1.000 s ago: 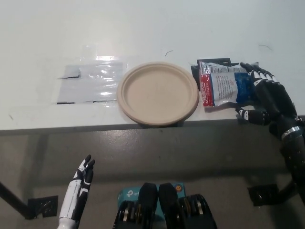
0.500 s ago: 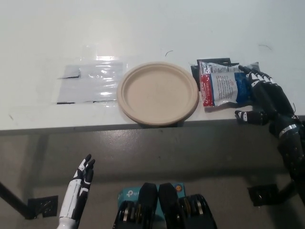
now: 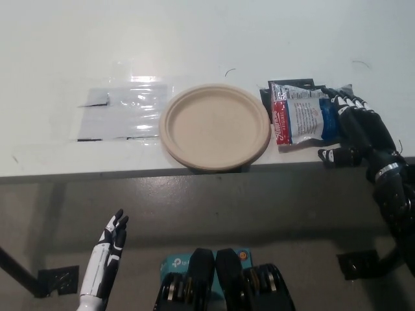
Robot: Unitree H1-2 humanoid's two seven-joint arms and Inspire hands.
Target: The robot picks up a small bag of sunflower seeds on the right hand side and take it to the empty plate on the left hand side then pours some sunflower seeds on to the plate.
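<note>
Head view: white table (image 3: 194, 45) fills the upper part of the picture, its front edge running across the middle. Beige paper plate (image 3: 214, 126) sits near that edge, roughly centred, bare inside, its front rim reaching just over the edge. Seed bag (image 3: 303, 121) lies flat on the table just right of the plate, close to it but not touching; red strip on its left end, white label in the middle, blue toward the right. It rests on a dark mat (image 3: 293, 87) that shows only along the bag's top and left sides.

Right hand (image 3: 360, 136), black, is at the bag's right end. Fingers (image 3: 347, 107) are spread and reach over the blue part of the bag from above, thumb (image 3: 334, 155) sits at the table edge just below the bag's lower right corner. Hand is apart, bracketing the bag's end, not clamped; bag is flat on the table, not lifted. Whether the fingertips actually touch the bag, can't tell.

Left hand (image 3: 109, 249), white, hangs low at lower left, below the table edge and well apart from everything, fingers straight and slightly apart, holding nothing.

Clear plastic sheet (image 3: 123, 113) lies taped flat on the table left of the plate, glare on it.
</note>
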